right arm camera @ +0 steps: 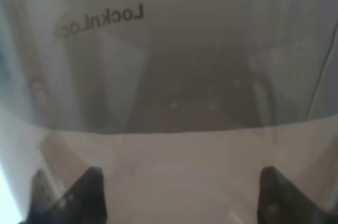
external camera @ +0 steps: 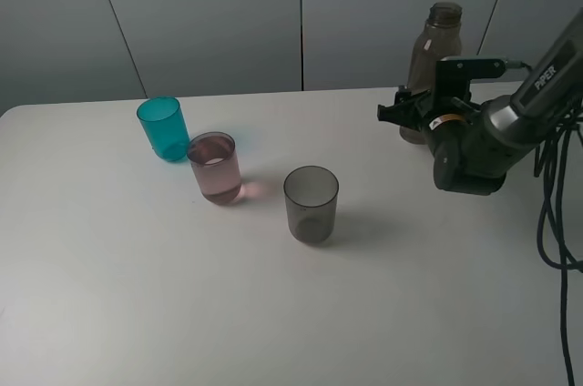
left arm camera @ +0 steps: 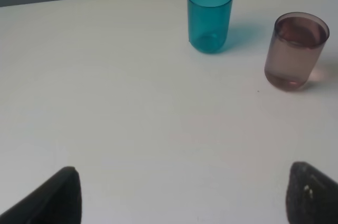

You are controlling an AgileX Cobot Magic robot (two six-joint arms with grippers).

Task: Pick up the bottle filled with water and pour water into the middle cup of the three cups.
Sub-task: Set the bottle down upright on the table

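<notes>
The smoky brown-grey bottle (external camera: pixel 434 40) stands upright at the back right of the table. My right gripper (external camera: pixel 397 115) reaches in from the right and is shut on its lower body. In the right wrist view the bottle (right arm camera: pixel 174 76) fills the picture between the dark fingertips (right arm camera: pixel 79 195). The teal cup (external camera: pixel 163 128), the pale pink-mauve middle cup (external camera: pixel 215 167) and the smoky grey cup (external camera: pixel 311 204) stand in a slanting row left of centre. The pink cup holds some liquid. My left gripper (left arm camera: pixel 182 197) is open and empty, high over the table, short of the teal cup (left arm camera: pixel 209 17) and pink cup (left arm camera: pixel 296 49).
The white table (external camera: pixel 137 295) meets a grey panelled wall (external camera: pixel 228 13) at the back. Black cables (external camera: pixel 560 213) hang down at the right edge beside the right arm.
</notes>
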